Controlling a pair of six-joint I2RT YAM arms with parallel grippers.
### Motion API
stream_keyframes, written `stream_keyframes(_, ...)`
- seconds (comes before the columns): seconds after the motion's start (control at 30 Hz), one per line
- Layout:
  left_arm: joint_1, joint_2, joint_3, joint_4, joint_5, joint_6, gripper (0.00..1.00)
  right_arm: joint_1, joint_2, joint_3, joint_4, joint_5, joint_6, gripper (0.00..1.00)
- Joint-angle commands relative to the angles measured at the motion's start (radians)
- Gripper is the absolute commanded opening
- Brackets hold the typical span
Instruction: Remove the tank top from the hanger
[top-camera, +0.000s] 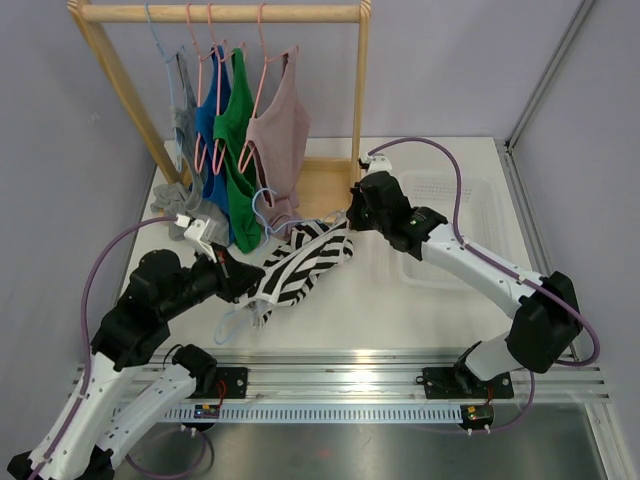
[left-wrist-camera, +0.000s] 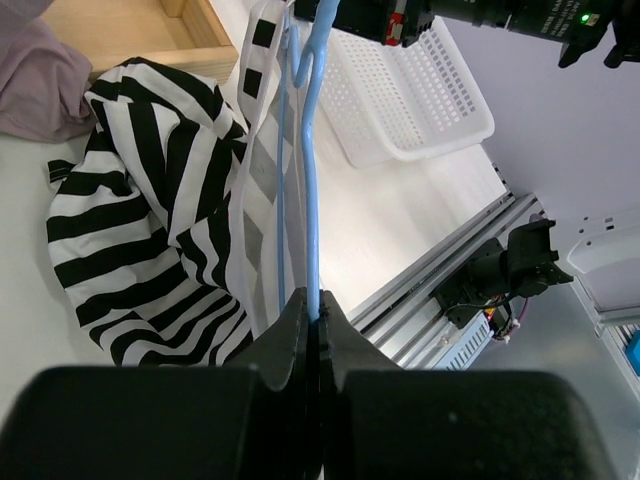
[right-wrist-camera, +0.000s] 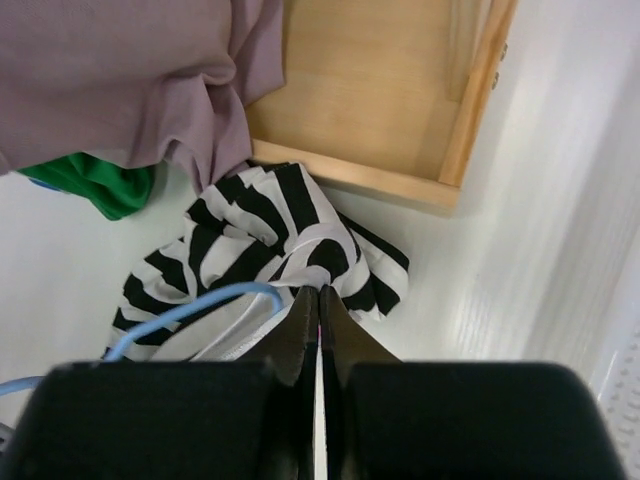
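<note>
black-and-white striped tank top (top-camera: 308, 258) on a pale blue plastic hanger (left-wrist-camera: 312, 200) lies before the wooden clothes rack (top-camera: 220, 13), strung between our left gripper (left-wrist-camera: 318, 320), clamping the hanger, and right gripper (right-wrist-camera: 318, 300), pinching its fabric.

Robot lab: white table (top-camera: 400, 320), aluminium rail (top-camera: 340, 378)

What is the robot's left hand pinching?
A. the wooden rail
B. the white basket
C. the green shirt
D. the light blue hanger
D: in the left wrist view the left gripper is shut on the light blue hanger, with the striped tank top draped beside it.
</note>
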Motion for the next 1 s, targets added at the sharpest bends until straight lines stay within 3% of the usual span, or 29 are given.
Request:
stream_keyframes(0.0, -0.004, -0.036, 0.075, 0.051, 0.027, 0.011, 0.0, -0.032, 0.002, 0.024, -0.088, 0.1, -0.007, 0.0)
stream_keyframes(0.1, -0.004, -0.033, 0.09, 0.136, 0.038, -0.023, 0.0, -0.036, -0.054, -0.012, -0.074, 0.022, 0.005, 0.0)
stream_keyframes(0.33, -0.004, 0.028, 0.095, 0.503, 0.121, -0.114, 0.0, -0.039, -0.218, -0.075, -0.038, -0.212, 0.003, 0.0)
stream_keyframes(0.43, -0.004, 0.066, 0.069, 0.725, 0.106, -0.131, 0.0, -0.039, -0.32, -0.135, 0.013, -0.468, 0.022, 0.0)
stream_keyframes(0.57, -0.01, 0.189, 0.113, 0.924, 0.037, -0.075, 0.0, -0.038, -0.461, -0.189, -0.011, -0.561, 0.031, 0.0)
stream_keyframes(0.77, -0.063, 0.385, 0.264, 1.1, -0.119, 0.057, 0.0, -0.038, -0.697, -0.158, -0.172, -0.51, 0.003, 0.0)
stream_keyframes(0.87, -0.074, 0.422, 0.264, 1.242, -0.126, 0.092, 0.0, -0.038, -0.72, -0.1, -0.153, -0.649, 0.029, 0.0)
stream_keyframes(0.97, -0.076, 0.45, 0.247, 1.332, -0.098, 0.104, 0.0, -0.038, -0.69, -0.068, -0.03, -0.785, 0.095, 0.0)
